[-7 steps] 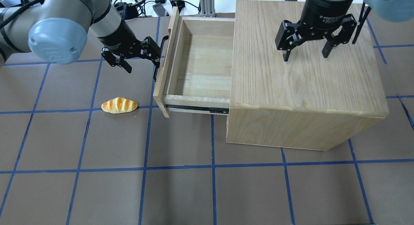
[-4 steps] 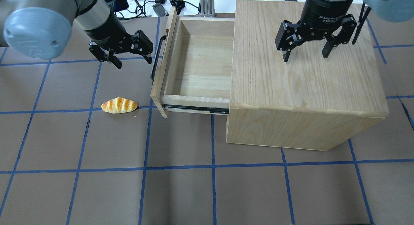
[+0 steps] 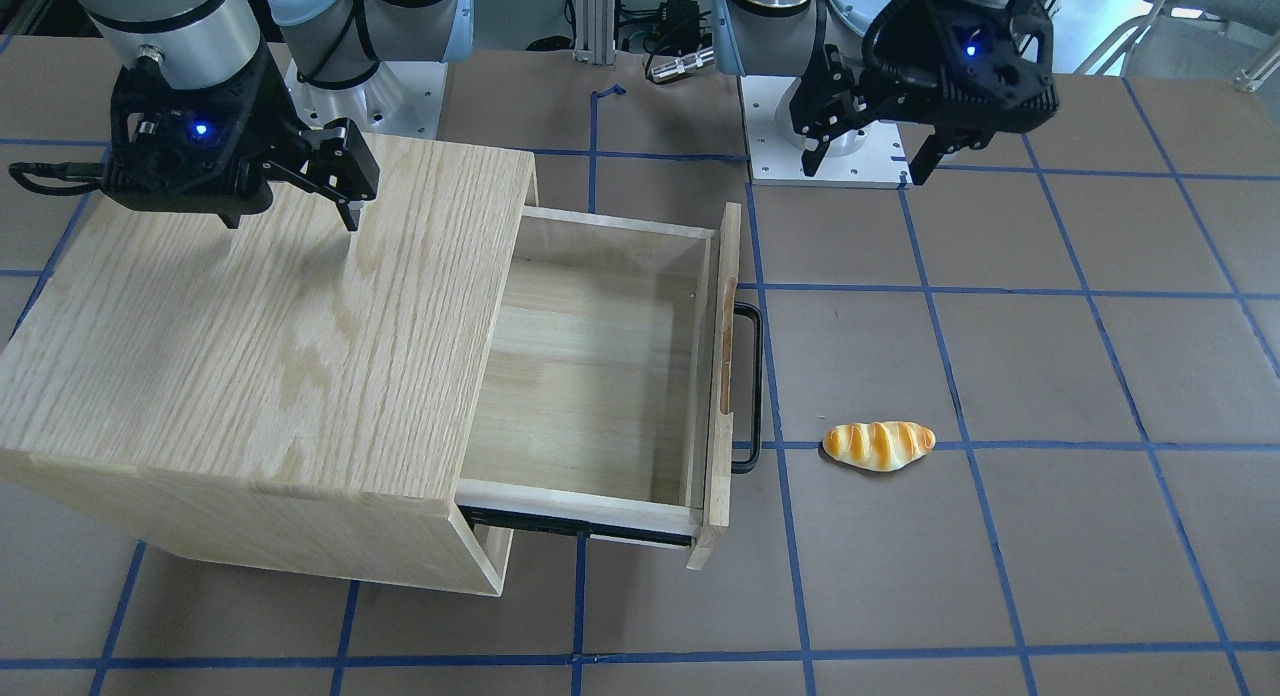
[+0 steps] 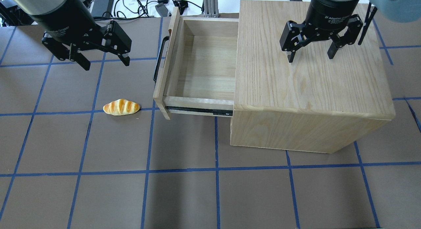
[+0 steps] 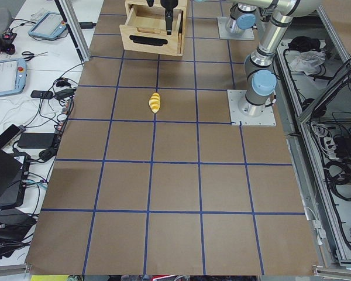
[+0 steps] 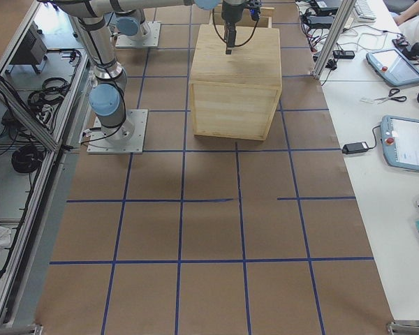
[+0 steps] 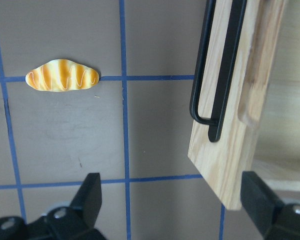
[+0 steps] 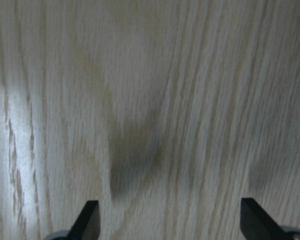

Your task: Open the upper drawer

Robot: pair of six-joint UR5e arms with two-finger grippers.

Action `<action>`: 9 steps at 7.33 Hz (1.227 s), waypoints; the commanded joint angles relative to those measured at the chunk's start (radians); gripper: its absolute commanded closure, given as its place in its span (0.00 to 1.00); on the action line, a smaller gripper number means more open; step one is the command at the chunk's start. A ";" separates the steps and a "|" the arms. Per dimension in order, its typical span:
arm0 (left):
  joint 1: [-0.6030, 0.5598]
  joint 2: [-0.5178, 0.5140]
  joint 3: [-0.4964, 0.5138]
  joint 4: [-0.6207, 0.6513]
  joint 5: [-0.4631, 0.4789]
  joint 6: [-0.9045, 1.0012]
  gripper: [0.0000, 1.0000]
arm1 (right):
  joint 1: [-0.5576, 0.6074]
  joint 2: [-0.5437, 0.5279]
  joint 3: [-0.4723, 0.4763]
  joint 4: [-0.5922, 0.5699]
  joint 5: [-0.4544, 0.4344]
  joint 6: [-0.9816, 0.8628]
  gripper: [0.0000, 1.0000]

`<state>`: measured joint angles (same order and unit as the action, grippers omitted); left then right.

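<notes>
The upper drawer (image 4: 200, 64) stands pulled far out of the oak cabinet (image 4: 309, 81), its pale-wood box empty. Its front panel (image 4: 165, 64) carries a black bar handle (image 4: 158, 59). In the front-facing view the drawer (image 3: 590, 376) and its handle (image 3: 751, 386) also show. My left gripper (image 4: 106, 63) is open and empty, above the table, clear to the left of the handle. The left wrist view shows the handle (image 7: 221, 75) beyond the spread fingers (image 7: 90, 190). My right gripper (image 4: 310, 58) is open and hovers over the cabinet top (image 8: 150, 100).
A toy bread roll (image 4: 121, 107) lies on the brown table left of the drawer front; it also shows in the left wrist view (image 7: 62, 76). Blue tape lines grid the table. Cables and a metal post (image 4: 210, 3) sit at the far edge.
My left gripper has drawn back from the drawer handle, moving left and away, open and empty. The drawer slid out slightly, then stayed. The right gripper has not moved.
</notes>
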<state>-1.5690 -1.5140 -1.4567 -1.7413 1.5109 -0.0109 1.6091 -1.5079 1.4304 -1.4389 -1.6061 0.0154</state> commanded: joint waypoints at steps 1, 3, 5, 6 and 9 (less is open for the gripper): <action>0.000 0.034 -0.014 -0.047 0.043 0.000 0.00 | 0.000 0.000 0.001 0.000 0.000 0.000 0.00; 0.000 0.037 -0.017 -0.047 0.045 0.000 0.00 | 0.000 0.000 -0.001 0.000 0.000 0.000 0.00; 0.000 0.020 -0.014 -0.024 0.041 0.000 0.00 | 0.000 0.000 -0.001 0.000 0.000 0.000 0.00; 0.000 0.021 -0.014 -0.009 0.041 0.002 0.00 | 0.000 0.000 -0.001 0.000 0.000 0.000 0.00; 0.007 0.014 -0.014 0.068 0.038 0.006 0.00 | 0.000 0.000 -0.001 0.000 0.000 0.000 0.00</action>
<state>-1.5645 -1.4970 -1.4721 -1.6997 1.5511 -0.0040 1.6091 -1.5079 1.4301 -1.4389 -1.6061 0.0153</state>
